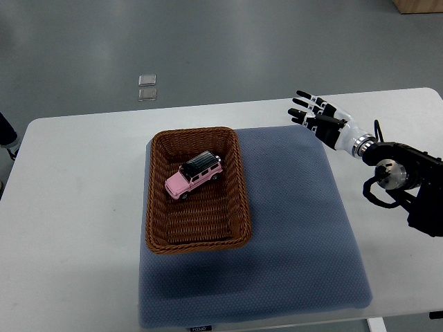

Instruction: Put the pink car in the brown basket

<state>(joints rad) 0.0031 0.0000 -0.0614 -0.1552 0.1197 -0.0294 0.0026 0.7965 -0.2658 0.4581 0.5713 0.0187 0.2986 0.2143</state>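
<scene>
A pink toy car (194, 176) with a black roof lies inside the brown wicker basket (239, 187), in its upper half, pointing diagonally. The basket stands on the left part of a blue-grey mat (297, 228). My right hand (315, 114) hovers over the mat's upper right corner, well right of the basket. Its fingers (305, 104) are spread and hold nothing. The right arm (405, 176) comes in from the right edge. No left hand is visible.
The white table (76, 207) carries the mat and basket. A dark object (7, 135) pokes in at the left edge. Two small clear squares (147, 87) lie on the grey floor beyond the table.
</scene>
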